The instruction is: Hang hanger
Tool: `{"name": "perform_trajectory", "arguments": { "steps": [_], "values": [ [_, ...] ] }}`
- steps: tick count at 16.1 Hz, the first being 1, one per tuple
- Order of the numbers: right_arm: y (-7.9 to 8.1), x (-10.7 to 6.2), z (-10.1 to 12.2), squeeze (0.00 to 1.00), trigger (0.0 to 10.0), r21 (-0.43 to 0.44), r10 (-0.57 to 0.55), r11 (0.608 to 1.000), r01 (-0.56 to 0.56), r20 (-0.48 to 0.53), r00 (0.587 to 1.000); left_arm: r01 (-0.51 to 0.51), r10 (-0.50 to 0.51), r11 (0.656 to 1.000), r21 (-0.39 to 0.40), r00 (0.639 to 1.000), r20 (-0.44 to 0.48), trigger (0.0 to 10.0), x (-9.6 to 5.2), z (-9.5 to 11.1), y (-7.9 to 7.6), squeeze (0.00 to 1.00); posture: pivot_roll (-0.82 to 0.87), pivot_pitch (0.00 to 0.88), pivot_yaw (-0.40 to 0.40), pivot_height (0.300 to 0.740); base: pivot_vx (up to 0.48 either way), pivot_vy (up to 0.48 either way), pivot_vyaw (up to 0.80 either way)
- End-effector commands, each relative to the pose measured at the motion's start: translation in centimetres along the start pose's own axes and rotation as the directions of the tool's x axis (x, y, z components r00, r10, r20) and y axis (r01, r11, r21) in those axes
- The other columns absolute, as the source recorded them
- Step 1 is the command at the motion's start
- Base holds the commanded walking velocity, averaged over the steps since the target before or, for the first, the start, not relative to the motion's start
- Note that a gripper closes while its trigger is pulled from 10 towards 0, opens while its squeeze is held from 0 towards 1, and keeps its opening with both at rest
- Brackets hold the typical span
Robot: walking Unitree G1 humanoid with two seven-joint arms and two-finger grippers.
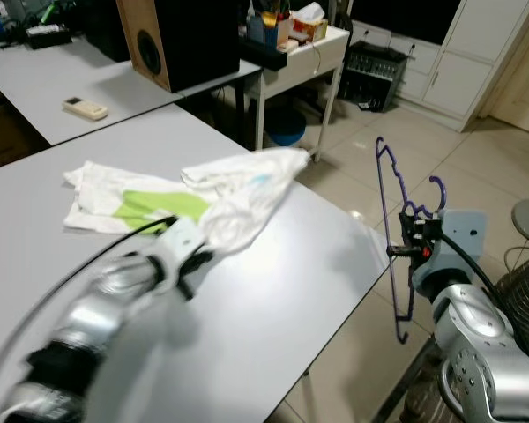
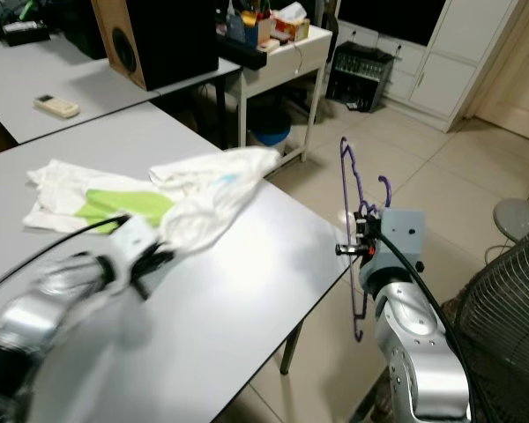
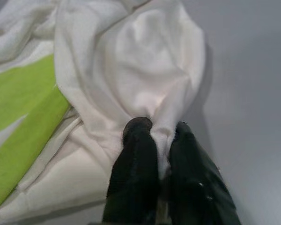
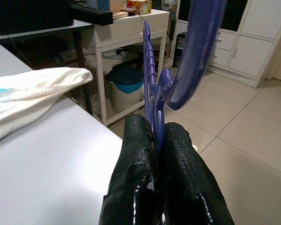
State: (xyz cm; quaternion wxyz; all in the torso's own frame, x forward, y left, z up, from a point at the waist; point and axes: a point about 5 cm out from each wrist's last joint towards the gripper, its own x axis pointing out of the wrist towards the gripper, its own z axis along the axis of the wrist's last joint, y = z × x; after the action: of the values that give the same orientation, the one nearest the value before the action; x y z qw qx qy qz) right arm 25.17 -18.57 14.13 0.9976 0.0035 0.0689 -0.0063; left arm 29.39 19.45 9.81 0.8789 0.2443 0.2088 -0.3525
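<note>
Hanger [image 1: 392, 231], purple plastic, one item: we hold it upright in our right hand [image 4: 155, 140], off the desk's [image 1: 273, 308] near corner and over the tiled floor [image 1: 370, 167]. The two black fingers [image 4: 136, 150] are clenched on its thin frame just beside the hook, which curls up past them. We judge this grip keeps the hanger's arms free for the garment to be fed on.

Shirt [image 1: 238, 189], white with a green band, one item: it lies crumpled on the desk, one end trailing to the desk's far edge, on the floor side. Our left hand [image 3: 158, 136] is on the desk at the shirt's near side, its fingers [image 3: 136, 140] pinched shut on a fold of the white cloth. We judge this hold is meant to lift or steady the cloth so the hanger can meet it. Hanger and shirt are well apart; nothing is threaded yet.

Other items, beyond the desk:
- remote control [image 1: 85, 108] on a second desk
- wooden speaker [image 1: 172, 40] beside it
- white side table [image 1: 309, 62] with clutter
- blue bin [image 1: 286, 130] beneath that table
</note>
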Motion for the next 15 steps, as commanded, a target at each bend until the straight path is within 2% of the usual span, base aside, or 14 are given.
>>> {"name": "perform_trajectory", "arguments": {
  "steps": [1, 2, 3, 5, 7, 9, 10, 11, 12, 15],
  "values": [
    [0.3, 0.2, 0.2, 0.00, 10.0, 0.007, 0.020, 1.000, -0.020, 0.012, 1.000, 0.051, -0.051, 0.999, -0.016, 0.999, -0.015, 0.0, -0.7, -0.3, -0.3, 0.00, -0.16, 0.000, -0.037, 0.740, 0.000, 0.000, 0.00],
    [0.5, 0.2, 0.2, 0.00, 10.0, 0.006, 0.032, 0.999, -0.032, 0.012, 0.999, 0.100, -0.100, 0.995, -0.002, 0.995, -0.005, 0.0, -2.6, -0.3, -0.1, 0.00, -0.15, 0.000, -0.037, 0.740, 0.000, 0.000, 0.00],
    [0.8, 0.3, 0.2, 0.00, 10.0, 0.008, 0.045, 0.999, -0.046, 0.016, 0.999, 0.143, -0.142, 0.989, 0.027, 0.989, -0.030, 0.0, -5.0, -0.6, 0.0, 0.00, -0.14, 0.000, -0.040, 0.740, 0.000, 0.000, 0.00],
    [1.2, 0.4, 0.1, 0.00, 10.0, 0.011, 0.066, 0.998, -0.066, 0.015, 0.998, 0.184, -0.180, 0.983, 0.027, 0.978, -0.110, 0.0, -8.9, -1.2, -0.2, 0.00, -0.12, 0.000, -0.043, 0.740, 0.000, 0.000, 0.00],
    [1.4, 0.5, 0.0, 0.00, 10.0, 0.014, 0.078, 0.997, -0.078, 0.015, 0.997, 0.209, -0.206, 0.978, 0.007, 0.969, -0.137, 0.0, -10.7, -1.1, -0.8, 0.00, -0.11, 0.000, -0.045, 0.740, 0.000, 0.000, 0.00],
    [1.9, 1.1, -0.2, 0.00, 10.0, 0.025, 0.104, 0.994, -0.105, 0.015, 0.994, 0.220, -0.219, 0.975, -0.011, 0.962, -0.163, 0.0, -13.6, -0.2, -1.5, 0.00, -0.07, 0.000, -0.061, 0.740, 0.000, 0.000, 0.00],
    [2.3, 1.3, -0.2, 0.00, 10.0, 0.029, 0.123, 0.992, -0.123, 0.017, 0.992, 0.192, -0.194, 0.981, -0.030, 0.969, -0.155, 10.0, -14.1, 0.2, -1.2, 0.00, -0.06, 0.000, -0.067, 0.740, 0.000, 0.000, 0.00],
    [2.5, 1.5, -0.3, 0.00, 10.0, 0.035, 0.140, 0.990, -0.140, 0.008, 0.990, 0.185, -0.190, 0.981, -0.053, 0.976, -0.109, 10.0, -14.4, 1.1, -1.0, 0.67, -0.05, 0.000, -0.072, 0.740, 0.000, 0.000, 0.00],
    [2.7, 1.5, -0.4, 0.00, 10.0, 0.049, 0.154, 0.987, -0.154, -0.001, 0.988, 0.206, -0.208, 0.977, -0.060, 0.978, -0.031, 10.0, -14.7, 2.2, -1.1, 1.00, -0.05, 0.000, -0.073, 0.740, 0.000, 0.000, 0.00],
    [3.0, 1.5, -0.2, 0.00, 10.0, 0.035, 0.184, 0.982, -0.184, 0.011, 0.983, 0.244, -0.225, 0.963, -0.117, 0.962, 0.156, 10.0, -16.2, 4.7, -1.0, 1.00, -0.05, 0.000, -0.066, 0.740, 0.000, 0.000, 0.00]
  ]
}}
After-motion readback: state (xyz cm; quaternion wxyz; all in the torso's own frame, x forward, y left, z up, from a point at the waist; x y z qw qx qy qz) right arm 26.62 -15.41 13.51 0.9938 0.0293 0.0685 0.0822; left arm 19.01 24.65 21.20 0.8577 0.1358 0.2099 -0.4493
